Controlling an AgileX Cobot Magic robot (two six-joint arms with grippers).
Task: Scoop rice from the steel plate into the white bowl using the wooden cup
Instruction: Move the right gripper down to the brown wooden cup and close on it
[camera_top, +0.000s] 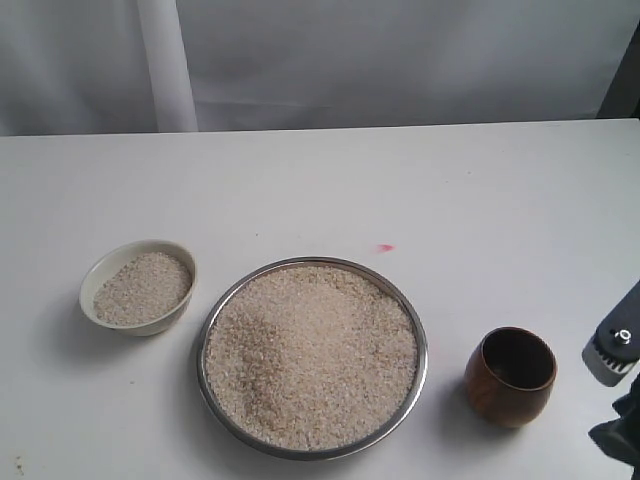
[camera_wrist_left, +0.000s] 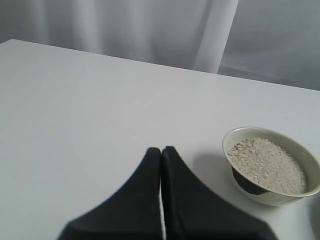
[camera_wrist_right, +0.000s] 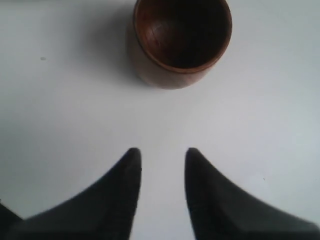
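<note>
White table (camera_top: 320, 180) holds the wooden cup (camera_top: 511, 377) upright just beside the steel plate (camera_top: 310, 261). It looks light, rigid and glossy, perhaps slippery, so pinch across its rim wall. Near it the right gripper (camera_wrist_right: 163, 152) has its fingers parted and empty; the left gripper (camera_wrist_left: 161, 150) has them pressed together.

White table (camera_top: 320, 180) set before a draped curtain (camera_top: 420, 60).
The matte surface is lit evenly, and only soft shadows are cast. One vertical fold (camera_top: 168, 65) is seen in the pale curtain; a small pink mark (camera_top: 385, 247) is borne by the table.
</note>
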